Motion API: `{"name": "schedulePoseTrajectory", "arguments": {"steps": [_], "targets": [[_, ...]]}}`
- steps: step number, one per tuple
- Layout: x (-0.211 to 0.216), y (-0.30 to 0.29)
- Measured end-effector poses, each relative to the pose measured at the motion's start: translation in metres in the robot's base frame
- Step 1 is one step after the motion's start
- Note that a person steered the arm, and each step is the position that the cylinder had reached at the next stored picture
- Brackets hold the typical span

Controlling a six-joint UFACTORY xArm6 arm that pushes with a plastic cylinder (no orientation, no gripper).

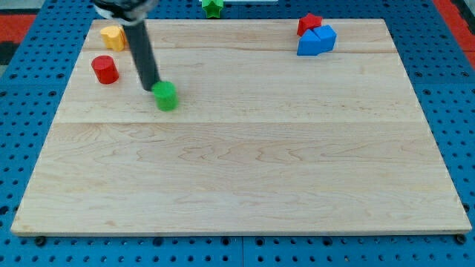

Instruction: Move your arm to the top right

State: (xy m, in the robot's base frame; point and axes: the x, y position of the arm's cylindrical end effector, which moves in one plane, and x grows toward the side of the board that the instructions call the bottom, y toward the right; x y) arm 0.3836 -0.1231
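Note:
My tip rests on the wooden board in the upper left part of the view. It stands just left of a green block and looks to touch it. A red cylinder lies to the tip's left. A yellow block sits near the board's top left corner, partly behind the rod. At the view's top right, a red star block sits against a blue block.
A green star block lies at the board's top edge, near the middle, partly cut off by the frame. The board lies on a blue perforated table.

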Motion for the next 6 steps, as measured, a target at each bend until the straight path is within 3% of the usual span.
{"name": "schedulePoseTrajectory", "arguments": {"steps": [1,2,3,5,6], "targets": [[0.042,0.069],[0.05,0.077],[-0.008,0.151],[-0.11,0.356],[-0.171,0.379]]}}
